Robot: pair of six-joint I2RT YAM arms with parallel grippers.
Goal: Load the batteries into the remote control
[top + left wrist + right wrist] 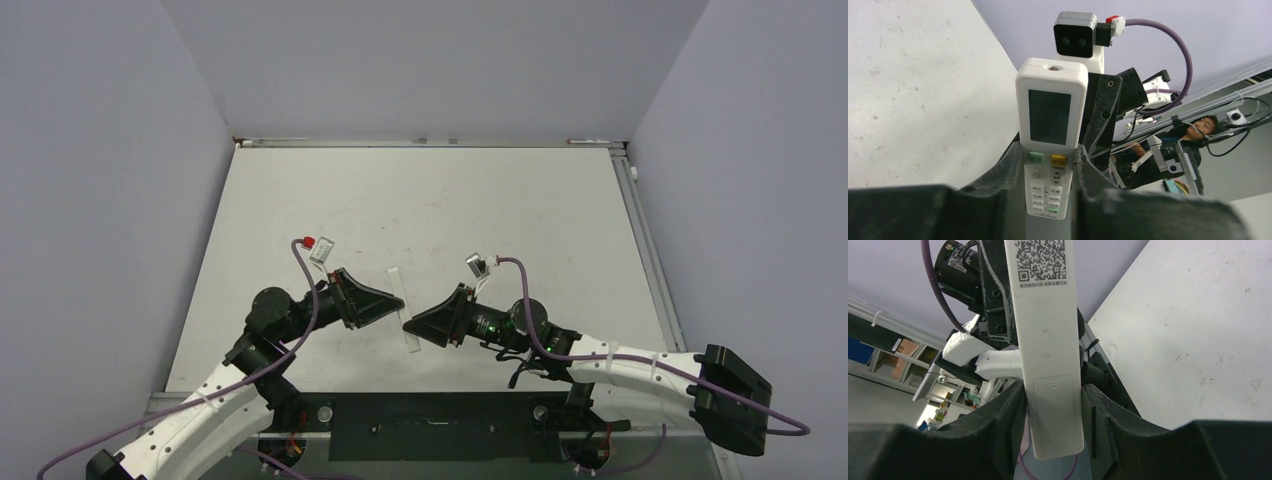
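Remote control [1050,100]: we see the slim white bar lifted clear of the table, held between the two arms above the near middle of the surface and gripped from both faces
Front face: turned to the left wrist camera; we make out a dark screen [1049,116] in its upper half, a green button [1036,157] and a yellow button [1058,160] side by side beneath it, and rows of small keys below those
Back face: turned to the right wrist camera; a QR code [1041,260] with small print sits high on it, and lower down the battery cover [1057,412], marked with a small arrow, is in place and flush
Left gripper [1049,165]: narrowed onto the bar; we see its black fingers [998,172] pressed against both long edges at the level of the coloured buttons
Right gripper [1054,410]: clamped on the same bar from the opposite face, its fingers [1008,412] against both long edges beside the battery cover
Arms: in the top view the two grippers meet nose to nose at the bar, each reaching in from its own side
Behind the bar: from the left wrist we see the right arm's wrist camera [1075,40] just above the top end, a purple cable [1178,55] looping out of it
Table [500,200]: white, lightly scuffed, with pale walls on three sides
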